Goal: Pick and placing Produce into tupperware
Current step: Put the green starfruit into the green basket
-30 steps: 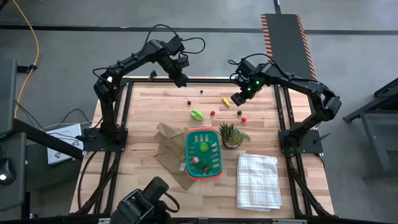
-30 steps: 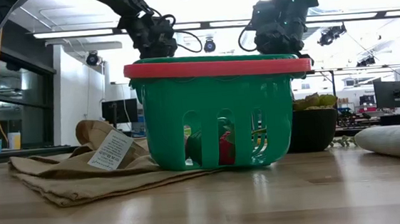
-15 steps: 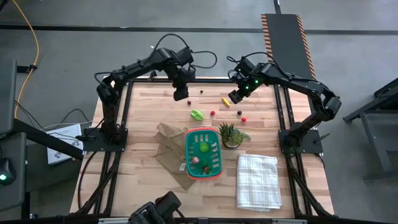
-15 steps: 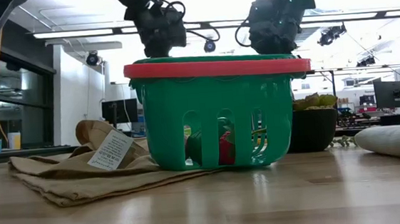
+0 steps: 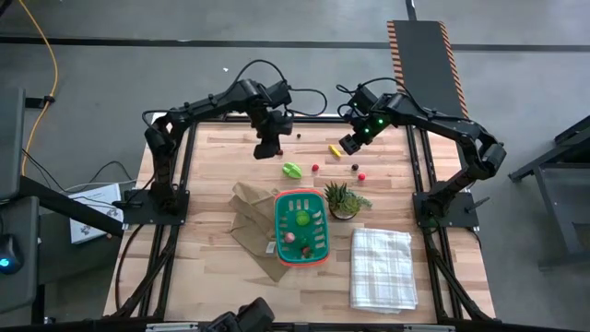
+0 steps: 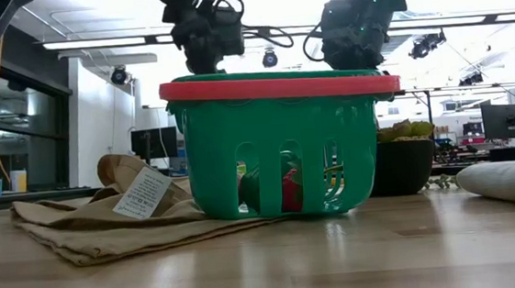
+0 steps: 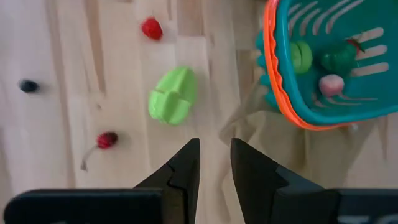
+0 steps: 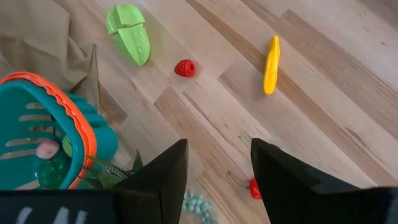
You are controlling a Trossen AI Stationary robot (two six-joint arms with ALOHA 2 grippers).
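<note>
The teal tupperware [image 5: 301, 228] with an orange rim stands beside a brown cloth near the table's middle. It holds a green piece [image 7: 301, 55] and a pink one [image 7: 331, 84]. Loose produce lies on the wood beyond it: a light green piece [image 5: 291, 170], a small red berry [image 5: 315, 168], a yellow piece [image 5: 335, 150] and a red cherry [image 5: 361, 175]. My left gripper [image 5: 268, 148] hangs above the table just beyond the green piece [image 7: 172, 102], its fingers a little apart with nothing between them. My right gripper [image 5: 350, 145] hovers open near the yellow piece [image 8: 270, 64].
A spiky potted plant [image 5: 343, 198] stands right of the tupperware, and a white checked cloth [image 5: 382, 267] lies at the near right. The brown cloth spreads to the tupperware's left. Dark berries [image 7: 28, 86] lie toward the far edge.
My left gripper has come from the table's far edge toward the near edge, nearing the light green piece, and it has rolled about its own axis. Its finger gap looks the same.
</note>
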